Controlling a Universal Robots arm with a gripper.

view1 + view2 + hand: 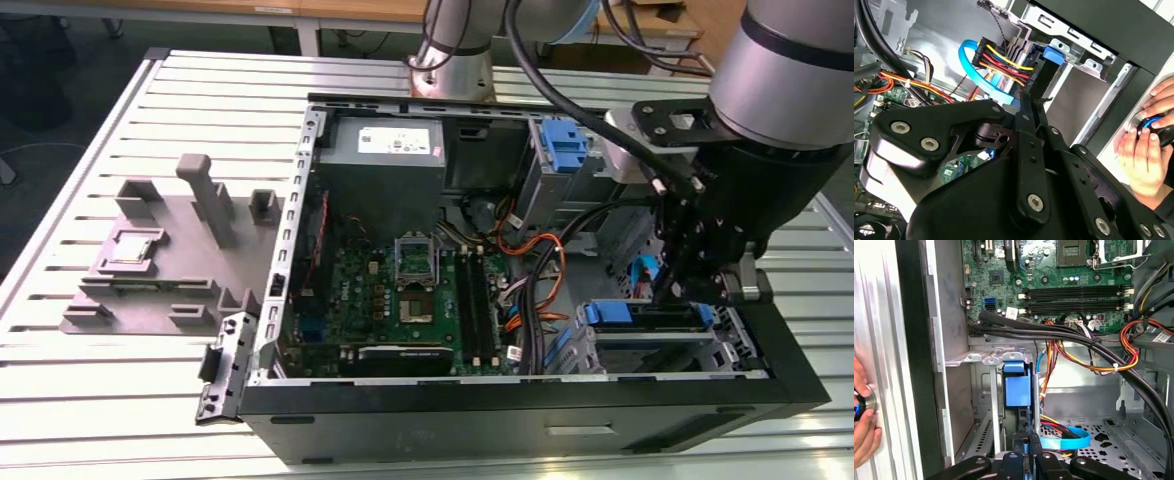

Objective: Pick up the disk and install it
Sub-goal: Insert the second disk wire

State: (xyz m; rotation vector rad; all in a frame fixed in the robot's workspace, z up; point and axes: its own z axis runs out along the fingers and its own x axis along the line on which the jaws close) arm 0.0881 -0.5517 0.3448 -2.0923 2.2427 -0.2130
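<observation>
Claw (pixel 703 290) down inside the open computer case (pixel 534 420), at the drive cage (pixel 654 340) in the case's front corner; how far open, impossible to tell. Disk (pixel 1017 390) on edge in the cage slot, blue rail showing. A person's hand (pixel 1144 150) on a round button beside the case.

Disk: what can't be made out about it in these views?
- First wrist view: a blue plastic piece stands ahead of the gripper, seen edge-on; whether it is the disk's rail is unclear.
- Exterior view: the arm hides only the back part of the drive bay.
- Second wrist view: the gripper's black linkage hides anything it holds; a hand is cut off by the edge.
</observation>
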